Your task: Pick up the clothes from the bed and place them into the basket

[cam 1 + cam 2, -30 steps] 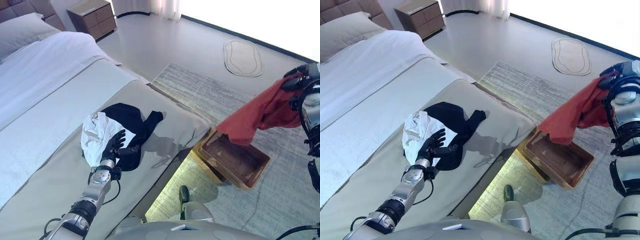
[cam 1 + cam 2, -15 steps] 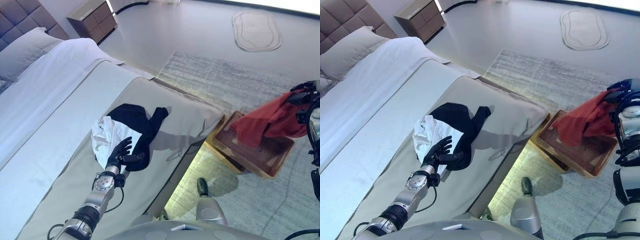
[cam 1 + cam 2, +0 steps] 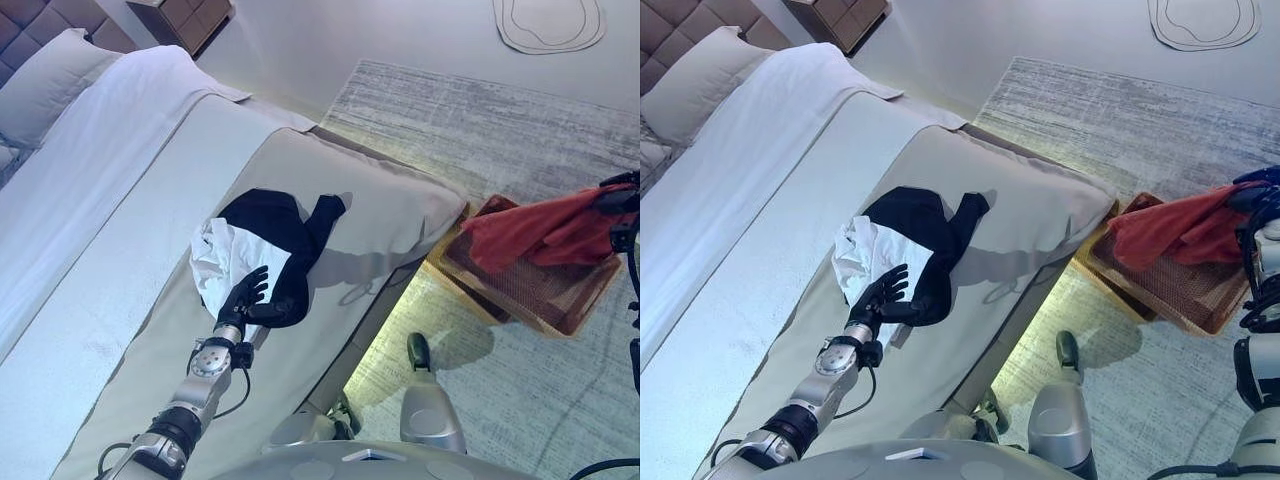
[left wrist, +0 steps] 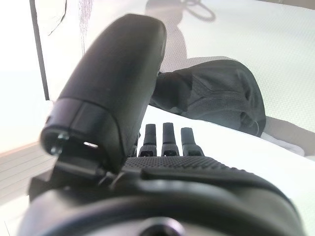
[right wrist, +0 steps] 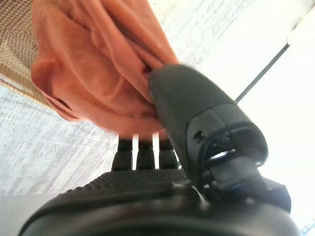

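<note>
The red garment (image 3: 545, 232) is hanging bunched from the right hand (image 5: 197, 123), whose thumb and fingers are pinching a gathered fold of it. The cloth is draping down toward the woven basket (image 3: 520, 290), which is sitting on the grey rug (image 3: 500, 130) at about four o'clock from the bed's corner. The garment's free end is trailing over the basket's rim toward nine o'clock, so I judge it is not yet fully inside. It looks soft, light and limp; it will probably sag and fold wherever it is let go, and a loose edge could be left draped over the rim.

Two garments are lying on the bed (image 3: 120, 200): a white garment (image 3: 222, 255) crumpled on top of a black garment (image 3: 285, 225), whose sleeve is sticking out toward two o'clock. The left hand (image 3: 245, 295) is resting at the six o'clock edge of this pile, fingers straight and spread on the white cloth, thumb standing off, gripping nothing. Both pieces look thin and floppy. A bunched ridge near the pile's middle seems the best place to take hold, since a flat edge would likely slip out of a pinch.

A nightstand (image 3: 185, 18) is standing at twelve o'clock beyond the pillow (image 3: 45, 85).
</note>
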Available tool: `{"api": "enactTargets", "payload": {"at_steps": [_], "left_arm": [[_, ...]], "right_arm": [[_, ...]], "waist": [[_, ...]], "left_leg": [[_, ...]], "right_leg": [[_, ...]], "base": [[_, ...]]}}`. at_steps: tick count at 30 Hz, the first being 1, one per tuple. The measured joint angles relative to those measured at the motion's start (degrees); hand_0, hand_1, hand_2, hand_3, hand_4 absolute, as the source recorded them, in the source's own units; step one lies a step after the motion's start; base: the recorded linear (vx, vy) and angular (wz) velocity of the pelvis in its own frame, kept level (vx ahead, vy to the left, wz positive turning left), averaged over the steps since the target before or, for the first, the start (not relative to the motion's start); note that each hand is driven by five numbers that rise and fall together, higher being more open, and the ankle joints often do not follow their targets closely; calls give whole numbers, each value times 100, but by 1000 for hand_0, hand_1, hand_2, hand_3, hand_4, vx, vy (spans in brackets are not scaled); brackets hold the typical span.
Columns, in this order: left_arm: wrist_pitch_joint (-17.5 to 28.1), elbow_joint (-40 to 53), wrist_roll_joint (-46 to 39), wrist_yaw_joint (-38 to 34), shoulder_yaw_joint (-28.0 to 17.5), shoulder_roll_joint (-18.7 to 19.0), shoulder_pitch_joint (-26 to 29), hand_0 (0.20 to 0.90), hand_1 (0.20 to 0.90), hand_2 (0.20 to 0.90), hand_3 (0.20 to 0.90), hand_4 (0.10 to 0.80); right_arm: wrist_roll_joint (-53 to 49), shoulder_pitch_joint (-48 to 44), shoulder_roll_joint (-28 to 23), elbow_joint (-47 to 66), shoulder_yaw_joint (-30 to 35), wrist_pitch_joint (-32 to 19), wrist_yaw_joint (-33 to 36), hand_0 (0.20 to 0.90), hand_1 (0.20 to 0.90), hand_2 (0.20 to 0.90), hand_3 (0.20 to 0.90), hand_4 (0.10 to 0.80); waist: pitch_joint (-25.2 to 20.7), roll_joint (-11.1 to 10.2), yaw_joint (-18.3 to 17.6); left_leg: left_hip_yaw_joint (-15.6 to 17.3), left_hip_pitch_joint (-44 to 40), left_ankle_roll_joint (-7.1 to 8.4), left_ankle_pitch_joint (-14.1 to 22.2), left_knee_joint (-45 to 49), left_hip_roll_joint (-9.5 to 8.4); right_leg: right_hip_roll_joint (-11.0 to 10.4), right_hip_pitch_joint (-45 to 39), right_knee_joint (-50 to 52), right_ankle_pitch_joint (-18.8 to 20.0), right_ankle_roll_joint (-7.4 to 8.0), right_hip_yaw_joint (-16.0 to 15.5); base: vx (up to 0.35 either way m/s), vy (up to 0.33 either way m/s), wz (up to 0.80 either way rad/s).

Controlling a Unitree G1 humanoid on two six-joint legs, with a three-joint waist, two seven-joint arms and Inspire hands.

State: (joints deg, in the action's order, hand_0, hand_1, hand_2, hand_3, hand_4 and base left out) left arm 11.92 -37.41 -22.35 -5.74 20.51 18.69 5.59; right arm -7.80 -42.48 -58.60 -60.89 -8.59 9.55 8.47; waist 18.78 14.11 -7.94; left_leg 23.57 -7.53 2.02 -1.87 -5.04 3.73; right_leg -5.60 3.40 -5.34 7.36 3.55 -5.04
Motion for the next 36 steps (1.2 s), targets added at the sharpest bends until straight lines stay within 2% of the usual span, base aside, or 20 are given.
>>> {"api": "enactTargets", "payload": {"at_steps": [9, 23, 25, 29, 32, 36], "left_arm": [[53, 2, -2, 57, 0, 0, -9, 900, 900, 900, 900, 800], [61, 12, -1, 111, -19, 0, 5, 900, 900, 900, 900, 800], [57, 17, -2, 110, -20, -1, 21, 900, 900, 900, 900, 800], [34, 15, 11, 99, -19, -2, -44, 900, 900, 900, 900, 800], [-44, 13, 53, 75, -45, 1, -88, 900, 900, 900, 900, 800], [-69, -76, 62, 35, -140, 9, -313, 900, 900, 900, 900, 800]], "right_arm": [[119, 27, -153, -3, 155, -116, 6, 900, 900, 900, 900, 800], [348, 173, -221, 198, 135, -140, -364, 900, 900, 900, 900, 800], [352, 124, -270, 501, 56, -140, -331, 900, 900, 900, 900, 800], [572, -130, -274, 1139, -577, -143, -11, 900, 900, 900, 900, 800], [779, -331, -171, 1780, -1047, -144, 215, 900, 900, 900, 900, 800], [1076, -583, 514, 2073, -1455, -127, 344, 900, 900, 900, 900, 800]], "waist": [[30, 26, -12], [66, -31, 55], [70, -40, 95], [58, -74, 222], [-9, -202, 440], [-226, -553, 698]], "left_leg": [[-22, 0, 12, -10, 0, -7], [-151, -216, 14, -8, -3, 1], [-222, -183, 14, -7, -4, 3], [-312, -167, 15, -8, -6, 1], [-429, -143, 37, -36, -3, 10], [-600, -57, 21, -102, 0, 27]], "right_leg": [[-11, -10, 0, -1, 1, -9], [-20, -301, 0, -2, 0, -121], [-37, -302, 1, -1, 0, -192], [-55, -340, 1, -16, -21, -276], [-60, -372, 1, -15, -23, -385], [-59, -369, 1, 0, -6, -531]], "base": [[0, 0, 0], [1, 7, 4], [-54, 51, 16], [-21, 44, 14], [-32, 10, 18], [-25, 28, 21]]}}
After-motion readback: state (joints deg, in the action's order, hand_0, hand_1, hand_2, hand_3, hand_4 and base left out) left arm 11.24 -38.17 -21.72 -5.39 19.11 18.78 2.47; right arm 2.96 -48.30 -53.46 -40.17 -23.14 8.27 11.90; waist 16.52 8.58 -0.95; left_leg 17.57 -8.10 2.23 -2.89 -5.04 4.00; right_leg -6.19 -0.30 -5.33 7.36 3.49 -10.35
